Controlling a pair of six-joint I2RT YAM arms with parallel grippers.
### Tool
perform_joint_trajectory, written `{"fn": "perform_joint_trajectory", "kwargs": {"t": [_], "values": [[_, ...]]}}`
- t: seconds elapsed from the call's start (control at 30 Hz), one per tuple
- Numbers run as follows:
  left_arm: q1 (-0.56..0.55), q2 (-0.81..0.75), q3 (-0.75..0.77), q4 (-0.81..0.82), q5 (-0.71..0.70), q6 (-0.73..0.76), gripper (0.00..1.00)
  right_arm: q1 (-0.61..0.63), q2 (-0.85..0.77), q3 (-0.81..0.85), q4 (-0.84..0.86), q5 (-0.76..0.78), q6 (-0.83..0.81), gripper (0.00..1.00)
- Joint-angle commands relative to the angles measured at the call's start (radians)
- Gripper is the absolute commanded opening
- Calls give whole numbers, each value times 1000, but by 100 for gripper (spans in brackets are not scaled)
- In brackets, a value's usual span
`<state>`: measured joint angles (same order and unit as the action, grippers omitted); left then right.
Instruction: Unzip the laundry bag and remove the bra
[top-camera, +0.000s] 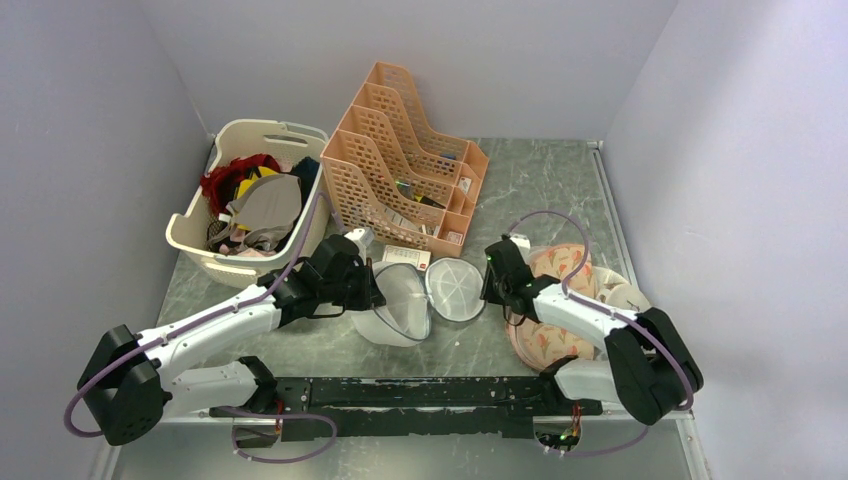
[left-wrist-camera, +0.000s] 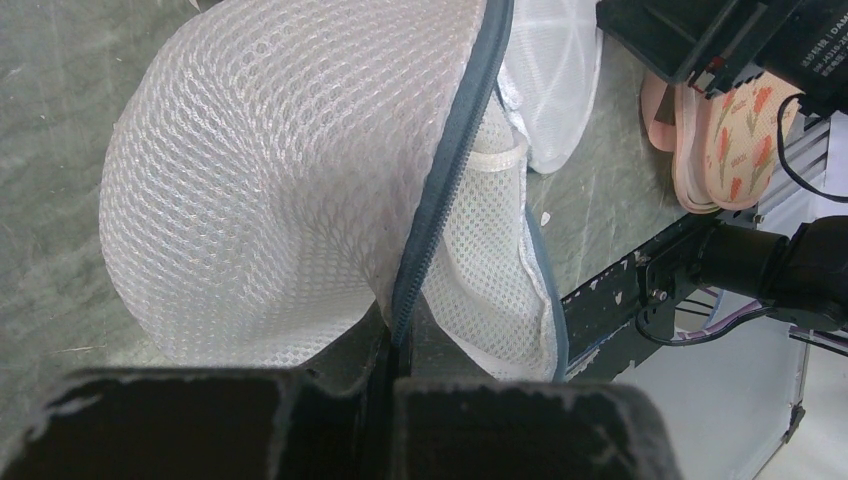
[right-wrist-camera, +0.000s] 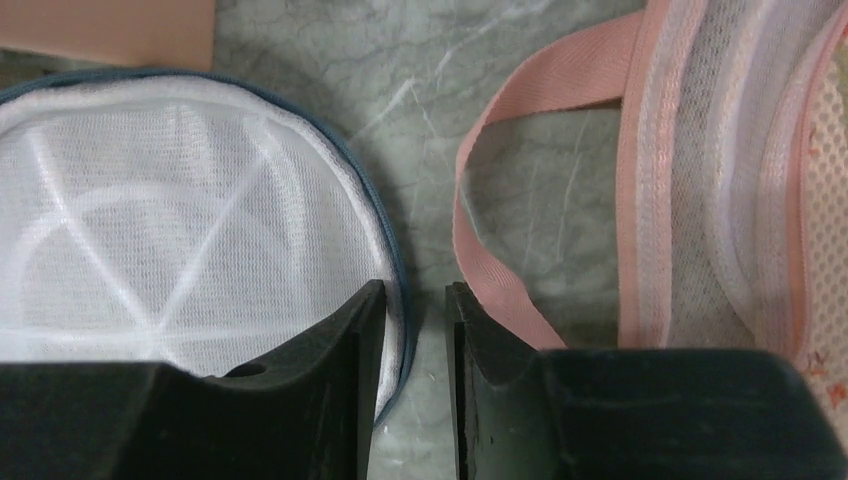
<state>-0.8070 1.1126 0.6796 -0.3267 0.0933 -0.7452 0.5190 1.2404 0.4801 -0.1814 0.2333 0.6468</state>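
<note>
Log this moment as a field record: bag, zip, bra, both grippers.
laundry bag: mesh dome lying on its side, opening towards the right arm
zip: looks at least partly undone, its dark edges parted
left gripper: shut on the zip edge
right gripper: fingers narrowly apart at the rim of a white mesh disc; grip unclear
bra: on the table, beside the right gripper

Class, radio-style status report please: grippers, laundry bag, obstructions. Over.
Left gripper shut on laundry bag zip edge. Right gripper slightly open, empty. Bag open; bra seen. Peach bra beside right gripper.
</note>
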Motion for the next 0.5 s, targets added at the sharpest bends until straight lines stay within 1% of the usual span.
{"fn": "perform_joint_trajectory", "kwargs": {"t": [0.0, 0.07, 0.13, 0.23, 0.27, 0.33, 0.37, 0.47], "values": [[-5, -3, 3, 20, 15, -3, 7, -12, 52, -4, 105, -19, -16, 28], [-5, 0, 4, 22, 19, -5, 7, -11, 79, -10, 141, -33, -15, 28], [-6, 3, 6, 23, 20, -5, 7, -10, 98, -24, 183, -87, -19, 27], [-5, 4, 9, 19, 17, -3, 7, -11, 111, -45, 219, -103, -7, 25], [-6, 4, 7, 20, 18, -3, 7, -11, 115, -46, 224, -97, -2, 21], [-5, 4, 8, 23, 24, -6, 7, -10, 113, -35, 202, -69, 4, 4], [-5, 5, 10, 24, 29, -4, 7, -10, 97, -28, 180, -51, 7, 0], [-6, 11, 17, 27, 44, 0, 7, -10, -20, -14, 100, -2, 3, 0]]}}
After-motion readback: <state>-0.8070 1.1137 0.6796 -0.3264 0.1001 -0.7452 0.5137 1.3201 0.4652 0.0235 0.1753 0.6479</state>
